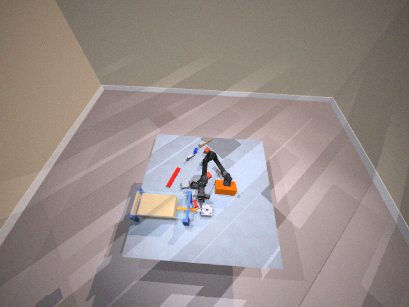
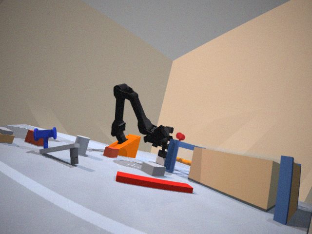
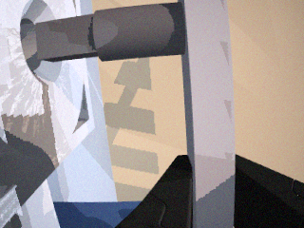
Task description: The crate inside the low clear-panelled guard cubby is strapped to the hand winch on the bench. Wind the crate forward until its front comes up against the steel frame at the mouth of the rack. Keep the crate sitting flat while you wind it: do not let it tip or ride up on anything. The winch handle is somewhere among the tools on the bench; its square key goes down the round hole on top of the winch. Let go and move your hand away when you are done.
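Observation:
My gripper (image 1: 201,199) (image 2: 163,152) (image 3: 203,163) is shut on the grey bar of the winch handle (image 3: 209,95), just above the white winch (image 1: 206,213) (image 2: 159,160). The handle's dark square key points at the round hole (image 3: 47,71) on top of the winch; its tip lies at the hole's mouth, and I cannot tell how far in it is. The handle's red knob (image 1: 195,203) (image 2: 180,136) stands beside the gripper. The tan crate (image 1: 158,205) (image 2: 231,176) sits flat inside the cubby, a gap behind the blue frame (image 1: 189,199) (image 2: 171,157). An orange strap (image 1: 181,208) (image 2: 184,161) runs from crate to winch.
A red bar (image 1: 173,177) (image 2: 153,182) and a grey block (image 1: 185,185) (image 2: 152,168) lie near the cubby. A blue-knobbed tool (image 1: 195,150) (image 2: 45,133), a grey angled tool (image 2: 59,148), a grey cylinder (image 2: 83,145) and a tan tool (image 1: 205,142) are farther off.

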Robot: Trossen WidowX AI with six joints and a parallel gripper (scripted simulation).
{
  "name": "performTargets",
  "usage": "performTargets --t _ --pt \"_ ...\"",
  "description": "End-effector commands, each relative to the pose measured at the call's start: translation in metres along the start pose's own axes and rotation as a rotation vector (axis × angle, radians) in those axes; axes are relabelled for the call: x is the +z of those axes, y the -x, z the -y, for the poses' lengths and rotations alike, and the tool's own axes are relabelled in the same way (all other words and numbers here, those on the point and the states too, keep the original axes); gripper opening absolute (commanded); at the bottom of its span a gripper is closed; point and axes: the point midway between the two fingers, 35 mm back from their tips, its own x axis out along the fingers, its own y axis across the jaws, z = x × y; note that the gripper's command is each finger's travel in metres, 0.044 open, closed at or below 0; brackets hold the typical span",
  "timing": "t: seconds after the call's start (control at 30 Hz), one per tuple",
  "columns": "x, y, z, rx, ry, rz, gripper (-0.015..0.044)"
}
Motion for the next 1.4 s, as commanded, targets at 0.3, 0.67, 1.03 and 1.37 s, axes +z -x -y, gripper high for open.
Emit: performTargets --t 0.3,0.67,1.03,1.37 --pt "0.0017 0.0005 -0.0040 -0.011 0.005 -0.003 0.0000" --pt "0.0021 -0.0002 -0.0081 -0.004 0.001 -0.008 0.0000" --pt "0.0022 -0.0005 -0.0082 -0.005 0.000 -0.007 0.0026" --pt "0.0022 -0.0005 -0.0082 -0.005 0.000 -0.007 0.0240"
